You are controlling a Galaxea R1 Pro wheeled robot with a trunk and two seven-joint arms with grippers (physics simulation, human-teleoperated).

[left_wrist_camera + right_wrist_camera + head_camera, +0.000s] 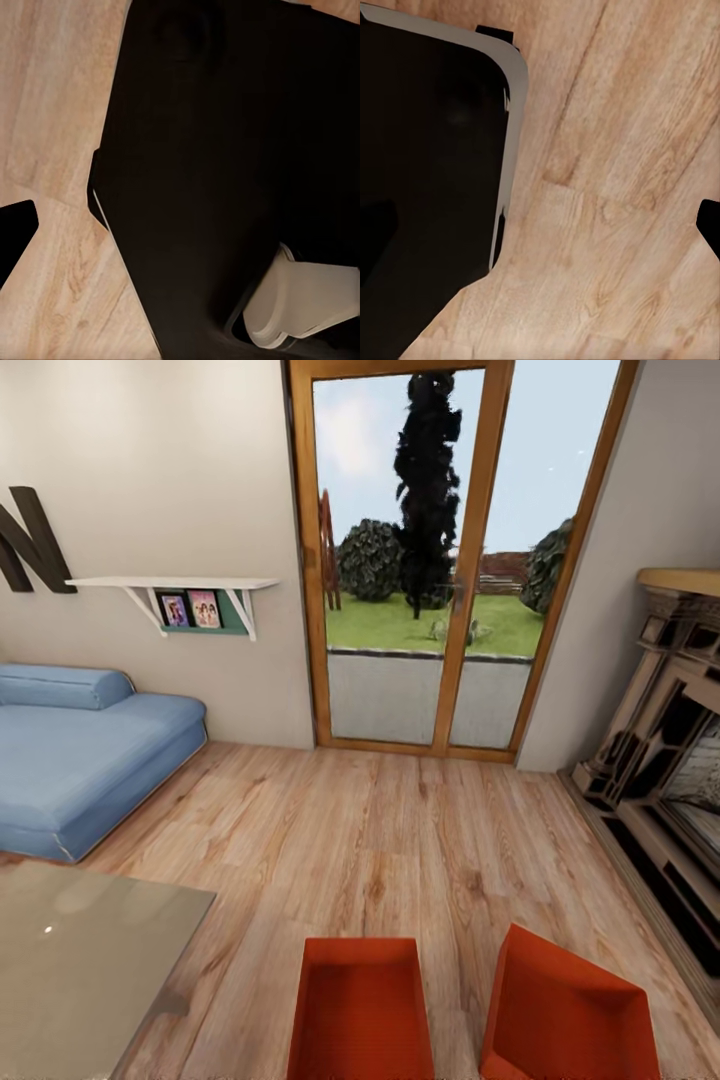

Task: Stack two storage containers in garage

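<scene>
- Stood side by side on the wood floor point(400, 830) at the head view's bottom edge: two orange-red bins, left point(360, 1010) and right point(570, 1010), open tops up, right one angled.
- Lay beyond: glass doors point(440, 560); sofa point(80, 750) at left; fireplace point(670, 780) at right; table point(80, 960) at lower left.
- Showed in both wrist views: dark robot body over planks.
- Finger state, both grippers: could not tell.

Two storage containers point(361, 1008) point(570, 1010) side by side on the wood floor point(400, 830), nearest the camera. Table point(80, 950) left of them, sofa point(80, 760) behind it. Glass doors point(450, 560) straight ahead (fireplace point(665, 760) along right wall).
</scene>
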